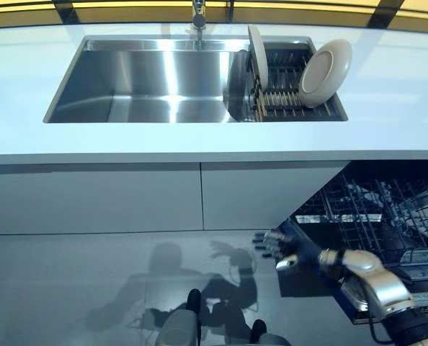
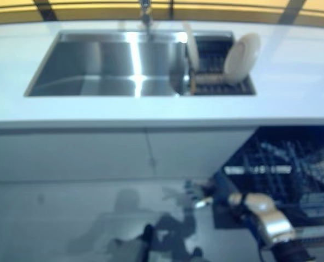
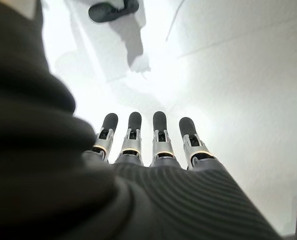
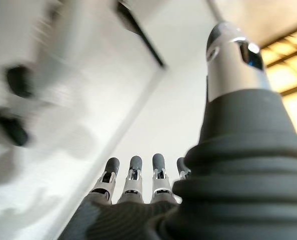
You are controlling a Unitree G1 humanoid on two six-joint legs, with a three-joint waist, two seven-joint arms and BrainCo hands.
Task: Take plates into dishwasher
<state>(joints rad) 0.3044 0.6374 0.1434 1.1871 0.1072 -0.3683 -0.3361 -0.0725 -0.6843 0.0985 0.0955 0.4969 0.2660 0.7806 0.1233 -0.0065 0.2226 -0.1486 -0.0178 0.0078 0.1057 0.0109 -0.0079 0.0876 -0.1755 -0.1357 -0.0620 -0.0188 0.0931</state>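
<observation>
Two cream plates stand in a black drying rack [image 1: 282, 97] at the right end of the sink: one upright on edge [image 1: 258, 54], one leaning to the right [image 1: 325, 72]. The dishwasher's pulled-out wire rack [image 1: 387, 209] is under the counter at the lower right. My right hand [image 1: 275, 249] is low by the rack's left corner, well below the plates; its fingers [image 4: 133, 180] are straight and it holds nothing. My left hand [image 3: 159, 135] shows in the left wrist view with straight fingers over the floor, empty.
The steel sink basin [image 1: 149, 79] with its tap [image 1: 198, 18] lies in a white counter [image 1: 199, 140]. White cabinet doors [image 1: 127, 194] stand below it, left of the dishwasher. The glossy grey floor [image 1: 70, 288] is in front.
</observation>
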